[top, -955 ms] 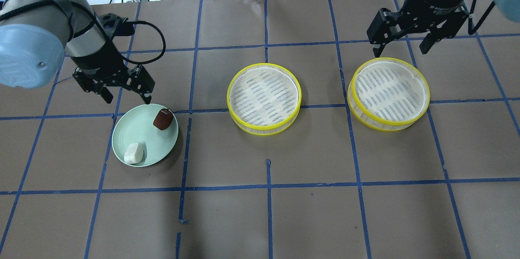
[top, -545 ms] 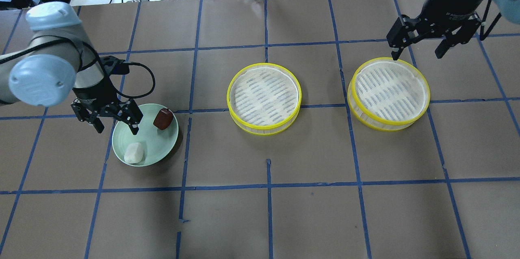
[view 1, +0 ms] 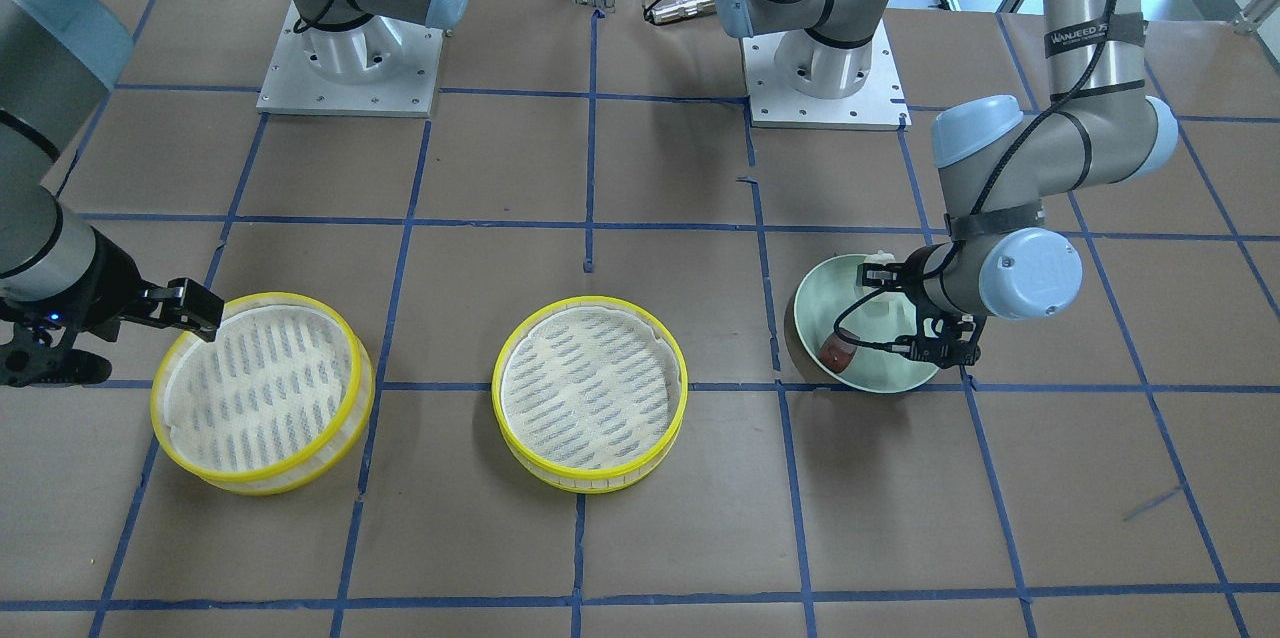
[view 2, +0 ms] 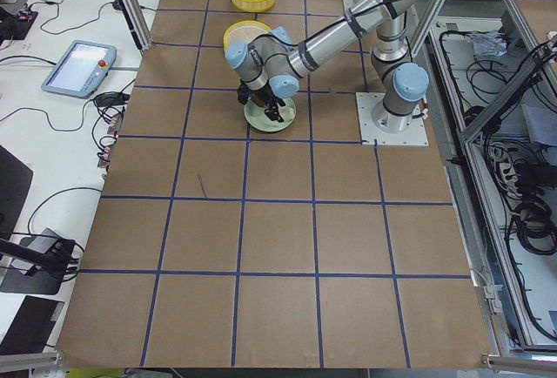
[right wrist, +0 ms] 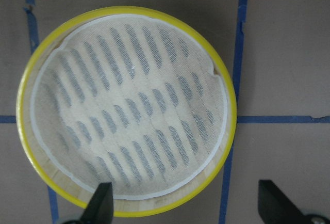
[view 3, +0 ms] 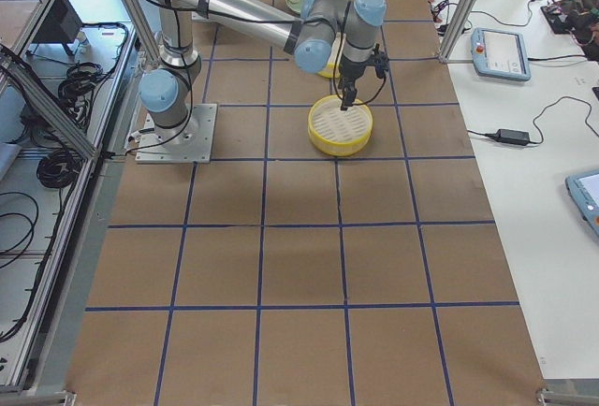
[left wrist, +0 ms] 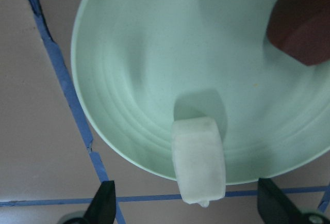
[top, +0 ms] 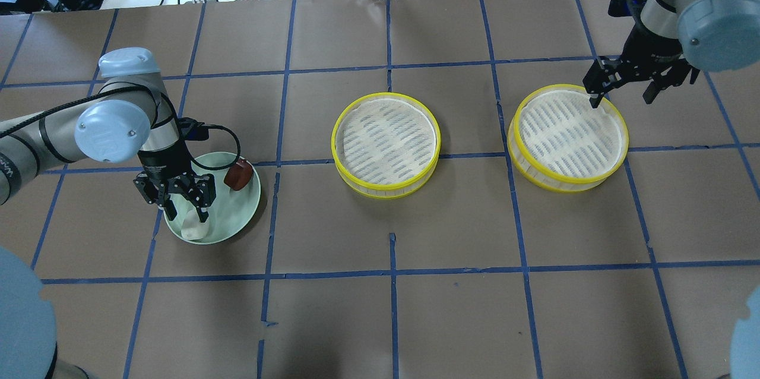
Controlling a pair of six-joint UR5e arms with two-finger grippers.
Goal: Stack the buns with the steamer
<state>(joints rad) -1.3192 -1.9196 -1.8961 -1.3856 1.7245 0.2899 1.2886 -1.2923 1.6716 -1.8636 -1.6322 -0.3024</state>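
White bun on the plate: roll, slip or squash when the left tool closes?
Probably won't roll: the white bun looks blocky with flattish sides. It sits on the green plate's sloped edge, so a push may slide it. Its smooth, matte surface suggests softness; grip gently.

Lit brightly and evenly from above, with only soft, short shadows. Slightly soft throughout the left wrist view: blurred at 2 o'clock on the dark red-brown rounded bun (left wrist: 301,22), faintly shadowed at 12 o'clock of the white smooth oblong bun (left wrist: 198,159) on the pale green round plate (left wrist: 144,53). Crisp across the yellow-rimmed round steamer tray (right wrist: 126,115) in the right wrist view.
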